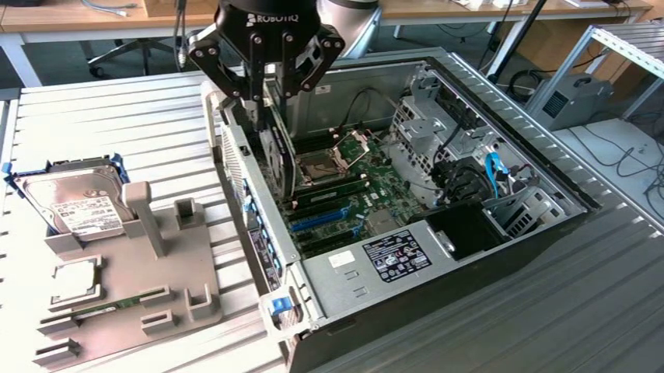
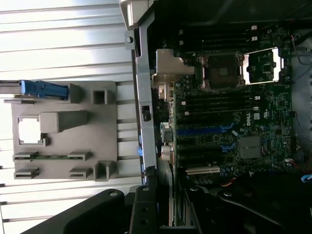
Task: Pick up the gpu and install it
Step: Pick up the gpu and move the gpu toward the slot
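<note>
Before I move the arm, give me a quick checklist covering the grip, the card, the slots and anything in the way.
1. Gripper shut on the graphics card: ok, card held on edge.
2. Card inside the open computer case: ok.
3. Card seated in a slot: cannot tell.
4. Blue slots free of cables: ok.
5. Hard drive and memory stick on the grey stand, outside the case: ok.

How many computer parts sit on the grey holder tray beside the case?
3: a silver hard drive with white label at the far end, a square silver chip mid-tray, a long narrow green memory stick nearer the camera. None looks hidden.
</note>
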{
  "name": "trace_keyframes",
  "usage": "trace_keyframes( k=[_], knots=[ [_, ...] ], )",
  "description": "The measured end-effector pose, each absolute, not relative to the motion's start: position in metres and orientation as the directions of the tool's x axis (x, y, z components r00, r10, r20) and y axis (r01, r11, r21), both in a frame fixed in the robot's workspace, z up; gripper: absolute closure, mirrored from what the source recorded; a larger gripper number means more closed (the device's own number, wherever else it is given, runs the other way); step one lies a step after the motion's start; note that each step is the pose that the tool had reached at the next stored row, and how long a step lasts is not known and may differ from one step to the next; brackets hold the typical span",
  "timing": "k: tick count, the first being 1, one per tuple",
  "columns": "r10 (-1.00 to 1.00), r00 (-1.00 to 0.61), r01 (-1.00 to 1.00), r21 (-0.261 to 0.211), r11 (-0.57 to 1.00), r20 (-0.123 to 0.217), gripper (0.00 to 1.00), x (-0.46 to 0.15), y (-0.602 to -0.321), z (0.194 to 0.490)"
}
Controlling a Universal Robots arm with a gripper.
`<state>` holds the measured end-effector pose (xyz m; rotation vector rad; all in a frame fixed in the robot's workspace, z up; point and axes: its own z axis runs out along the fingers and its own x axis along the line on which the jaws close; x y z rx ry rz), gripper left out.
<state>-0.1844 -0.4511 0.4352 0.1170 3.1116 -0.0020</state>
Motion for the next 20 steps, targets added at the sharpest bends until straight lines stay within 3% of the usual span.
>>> trace_keyframes(
  k=[20],
  knots=[
    [0.075,-0.997,0.075,-0.003,0.997,-0.028,0.74,-0.162,-0.451,0.434]
  ],
)
